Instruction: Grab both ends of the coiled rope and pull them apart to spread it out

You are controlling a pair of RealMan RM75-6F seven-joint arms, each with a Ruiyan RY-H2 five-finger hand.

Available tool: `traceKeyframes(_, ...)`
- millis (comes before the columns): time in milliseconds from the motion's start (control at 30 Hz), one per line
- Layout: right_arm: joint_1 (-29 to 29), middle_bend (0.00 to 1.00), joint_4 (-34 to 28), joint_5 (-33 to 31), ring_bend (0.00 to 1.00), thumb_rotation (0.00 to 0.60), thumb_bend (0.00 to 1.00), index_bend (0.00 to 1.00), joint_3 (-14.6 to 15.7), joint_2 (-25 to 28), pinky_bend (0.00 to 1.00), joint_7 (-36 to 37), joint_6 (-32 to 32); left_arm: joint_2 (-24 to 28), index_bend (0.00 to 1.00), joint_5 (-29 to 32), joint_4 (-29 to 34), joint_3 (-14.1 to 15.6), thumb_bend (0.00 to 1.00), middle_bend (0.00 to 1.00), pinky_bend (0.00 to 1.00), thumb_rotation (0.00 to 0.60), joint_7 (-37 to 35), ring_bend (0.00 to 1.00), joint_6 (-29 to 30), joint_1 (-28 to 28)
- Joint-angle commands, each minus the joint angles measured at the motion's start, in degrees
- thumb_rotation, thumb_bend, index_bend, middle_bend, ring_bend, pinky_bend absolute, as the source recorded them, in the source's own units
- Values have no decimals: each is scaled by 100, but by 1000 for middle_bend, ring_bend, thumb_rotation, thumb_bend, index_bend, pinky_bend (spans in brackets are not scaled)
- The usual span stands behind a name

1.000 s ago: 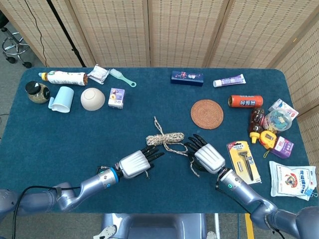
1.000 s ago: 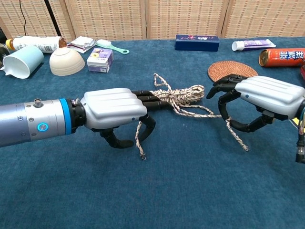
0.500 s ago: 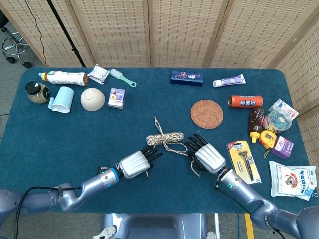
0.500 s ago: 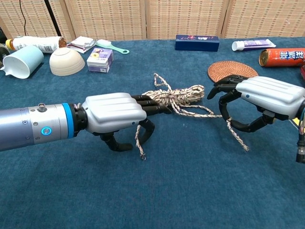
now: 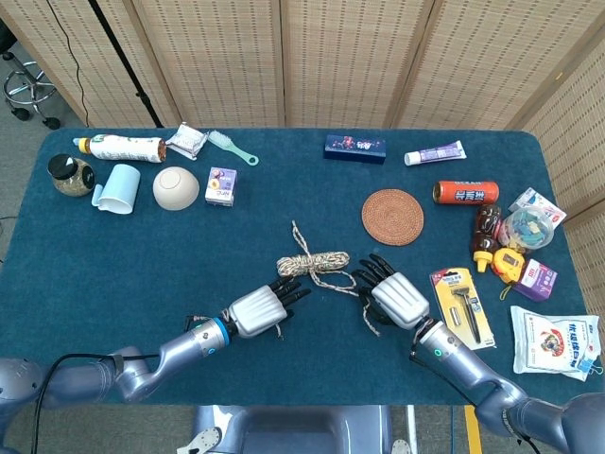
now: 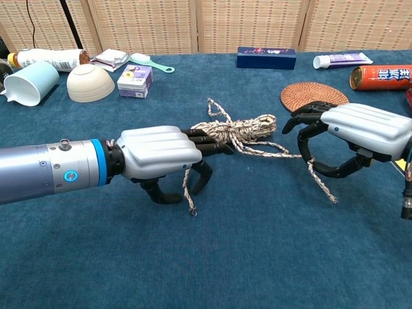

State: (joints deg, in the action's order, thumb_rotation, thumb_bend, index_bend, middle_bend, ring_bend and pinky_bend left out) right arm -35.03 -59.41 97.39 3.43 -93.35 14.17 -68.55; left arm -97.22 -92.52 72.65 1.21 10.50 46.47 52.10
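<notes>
The left hand (image 6: pixel 158 153) lies knuckles-up on the blue table (image 6: pixel 212 257), its dark fingers (image 6: pixel 206 143) reaching toward the rope and curled over a strand. One rope end passes under the palm and hangs out below it, the left tail (image 6: pixel 187 193) trailing onto the cloth, but this hand does not hold its end yet: thumb and finger stand apart, with the rope between them. In the head view the same hand (image 5: pixel 255 310) sits just left of and nearer the robot than the bundle.

The right hand (image 6: pixel 360 132) mirrors it from the other side. Its fingers (image 6: pixel 309 119) arch over a strand that runs from the coil, and the right tail (image 6: pixel 322 183) drops out below the thumb. The fingers look hooked around the strand; whether they truly clamp it I cannot tell for certain, but I judge it held.

Between the two hands lies the coiled rope (image 6: pixel 241 129), a loose speckled bundle whose long axis runs roughly left to right, almost on the line joining the hands. It touches the left fingertips and lies a little apart from the right ones, joined to them by a fairly straight strand. A spare loop (image 5: pixel 301 238) strays toward the far side.

The pull therefore wants each hand drawn outward along that same axis, left hand leftward, right hand rightward. The woven coaster (image 6: pixel 312 96) sits just behind the right hand.
</notes>
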Motion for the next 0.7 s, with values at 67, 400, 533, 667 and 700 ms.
traceKeyframes(67,7,212,8,-4,96,600,517,612,2,7,0,10,-4,-32,511,33,-11,-17,348,0,0,600,34,0,-14,9)
traceKeyframes(400,15,212,3,-19,96,600,517,613,5,14,0,33,16,-112,523,135,-62,-25,347,0,0,600,146,0,-60,8)
traceKeyframes(533,13,214,8,-28,96,600,519,614,1,6,0,47,29,-132,525,171,-86,-28,348,0,0,600,173,0,-82,12)
traceKeyframes(667,12,216,17,-31,96,600,520,614,-4,3,0,50,32,-143,532,195,-92,-37,350,0,0,600,181,0,-80,13)
traceKeyframes(700,12,216,17,-33,96,600,520,614,-5,3,0,54,34,-144,532,198,-92,-35,351,0,0,600,186,0,-83,15)
